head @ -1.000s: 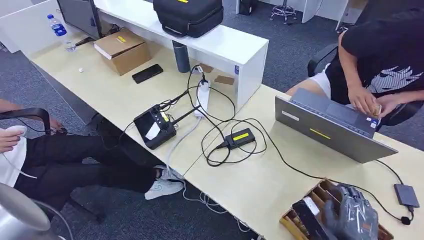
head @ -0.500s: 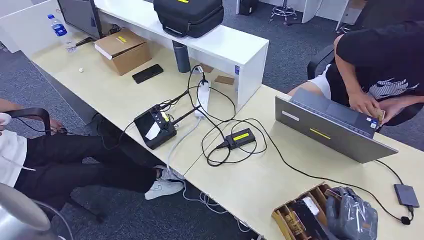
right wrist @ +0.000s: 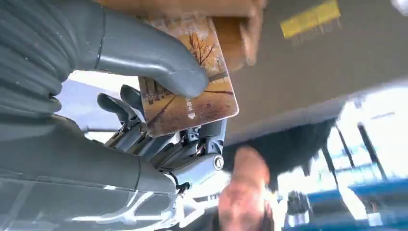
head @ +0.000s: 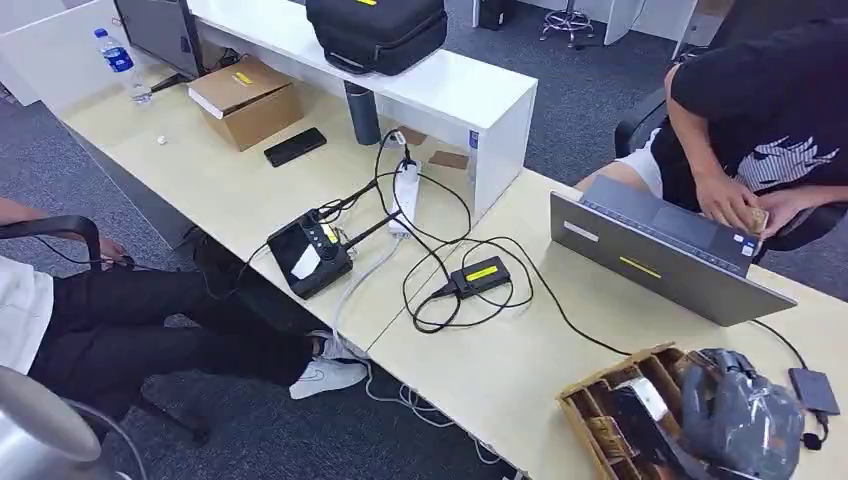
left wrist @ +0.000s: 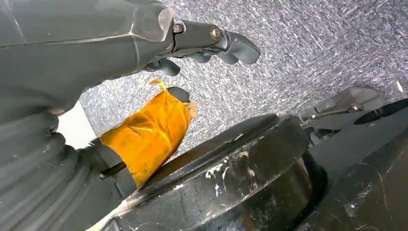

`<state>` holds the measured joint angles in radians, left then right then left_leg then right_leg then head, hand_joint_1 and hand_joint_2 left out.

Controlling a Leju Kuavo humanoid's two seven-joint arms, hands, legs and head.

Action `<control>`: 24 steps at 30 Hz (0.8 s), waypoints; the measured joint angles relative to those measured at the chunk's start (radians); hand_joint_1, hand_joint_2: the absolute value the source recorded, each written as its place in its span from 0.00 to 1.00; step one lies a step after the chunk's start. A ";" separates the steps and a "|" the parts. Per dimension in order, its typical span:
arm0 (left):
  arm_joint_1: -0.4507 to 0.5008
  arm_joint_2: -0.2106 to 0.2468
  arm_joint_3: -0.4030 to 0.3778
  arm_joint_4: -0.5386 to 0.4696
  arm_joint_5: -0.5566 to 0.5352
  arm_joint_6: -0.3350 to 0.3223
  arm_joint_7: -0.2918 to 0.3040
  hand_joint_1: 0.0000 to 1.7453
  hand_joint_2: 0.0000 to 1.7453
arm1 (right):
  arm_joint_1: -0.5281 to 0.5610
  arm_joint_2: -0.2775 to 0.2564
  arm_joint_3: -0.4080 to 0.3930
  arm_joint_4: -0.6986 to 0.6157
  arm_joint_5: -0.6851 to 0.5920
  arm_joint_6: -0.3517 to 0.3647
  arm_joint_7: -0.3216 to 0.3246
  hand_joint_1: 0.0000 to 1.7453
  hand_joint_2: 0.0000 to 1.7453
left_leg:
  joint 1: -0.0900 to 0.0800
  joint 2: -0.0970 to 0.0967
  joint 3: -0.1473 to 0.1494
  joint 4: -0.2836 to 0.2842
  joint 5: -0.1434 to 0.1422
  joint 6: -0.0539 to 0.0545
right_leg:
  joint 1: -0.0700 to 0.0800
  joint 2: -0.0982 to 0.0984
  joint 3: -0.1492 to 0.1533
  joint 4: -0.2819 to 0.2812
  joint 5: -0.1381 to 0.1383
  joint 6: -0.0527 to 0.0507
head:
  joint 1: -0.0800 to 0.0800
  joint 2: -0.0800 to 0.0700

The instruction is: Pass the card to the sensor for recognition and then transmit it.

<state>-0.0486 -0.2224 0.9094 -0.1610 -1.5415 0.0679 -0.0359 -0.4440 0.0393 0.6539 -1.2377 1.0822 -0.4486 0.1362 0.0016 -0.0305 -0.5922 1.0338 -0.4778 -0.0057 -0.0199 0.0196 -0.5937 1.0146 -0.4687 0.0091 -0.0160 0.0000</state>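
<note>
Card (right wrist: 190, 91) sits pinched in the right robot hand (right wrist: 159, 110), thumb pressed on its printed face with the darker fingers (right wrist: 120, 108) behind it; the print shows autumn trees in brown and orange. Its long axis runs across the thumb, and the free rounded end sticks out past the thumb tip. From the head view the right robot hand (head: 745, 420) hovers low at the near corner of the desk (head: 500, 370), above a brown cardboard tray (head: 610, 420) of compartments; there the card itself is hidden by the hand's back. The left robot hand (left wrist: 211, 43) hangs over grey carpet, fingers loosely curled with nothing in them, orange tape (left wrist: 146, 134) on the thumb.

Farther along the desk lie a small black sensor box (head: 481, 273) with a yellow label, amid looped black cables, then a larger black device (head: 308, 255) with a screen. A grey laptop (head: 660, 255) stands open, a seated person's hands (head: 740, 205) at it. The right wrist view's background is blurred.
</note>
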 joint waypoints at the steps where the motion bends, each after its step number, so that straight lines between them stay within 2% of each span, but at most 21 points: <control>1: 0.000 0.000 0.000 0.000 -0.002 0.000 -0.001 0.00 1.00 | -0.011 -0.004 -0.005 -0.021 0.003 -0.002 0.000 0.97 1.00 | 0.000 0.000 0.000 0.000 0.000 0.000 | 0.000 0.000 0.000 0.000 0.000 0.000 | 0.000 0.000; 2: 0.000 0.000 0.000 0.000 -0.002 0.000 -0.001 0.00 1.00 | -0.020 -0.008 -0.011 -0.040 0.006 -0.001 0.000 0.95 1.00 | 0.000 0.000 0.000 0.000 0.000 0.000 | 0.000 0.000 0.000 0.000 0.000 0.000 | 0.000 0.000; 5: 0.000 0.001 0.000 0.000 -0.010 -0.001 -0.002 0.00 1.00 | -0.057 -0.020 -0.029 -0.103 0.016 0.014 -0.005 0.99 1.00 | 0.000 0.000 0.000 0.000 0.000 0.000 | 0.000 0.000 0.000 0.000 0.000 0.000 | 0.000 0.000; 6: 0.000 0.001 0.000 0.000 -0.013 -0.002 -0.002 0.00 1.00 | -0.071 -0.023 -0.032 -0.116 0.016 0.020 -0.011 0.97 1.00 | 0.000 0.000 0.000 0.000 0.000 0.000 | 0.000 0.000 0.000 0.000 0.000 0.000 | 0.000 0.000; 10: -0.001 0.002 -0.001 0.000 -0.026 -0.005 -0.003 0.00 1.00 | -0.141 -0.030 -0.049 -0.131 0.008 0.061 -0.016 1.00 1.00 | 0.000 0.000 0.000 0.000 0.001 0.000 | 0.000 0.000 0.000 0.000 0.001 0.000 | 0.000 0.000; 17: -0.003 0.003 -0.025 0.000 -0.026 -0.012 -0.001 0.00 1.00 | -0.236 -0.031 -0.058 -0.073 -0.035 0.095 -0.025 0.99 1.00 | 0.000 0.000 0.000 0.000 0.001 0.000 | 0.000 0.000 0.000 0.000 0.001 0.000 | 0.000 0.000; 24: -0.005 0.005 -0.062 0.000 -0.028 -0.023 0.001 0.00 1.00 | -0.378 -0.031 -0.094 0.035 -0.129 0.181 0.024 1.00 1.00 | 0.000 -0.001 0.000 0.000 0.001 0.000 | 0.000 0.000 0.000 0.000 0.001 0.000 | 0.000 0.000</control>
<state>-0.0532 -0.2171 0.8476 -0.1610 -1.5694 0.0454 -0.0347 -0.8218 0.0084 0.5600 -1.2023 0.9533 -0.2674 0.1599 0.0015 -0.0310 -0.5921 1.0340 -0.4769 -0.0061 -0.0201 0.0195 -0.5934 1.0151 -0.4681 0.0090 -0.0160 0.0000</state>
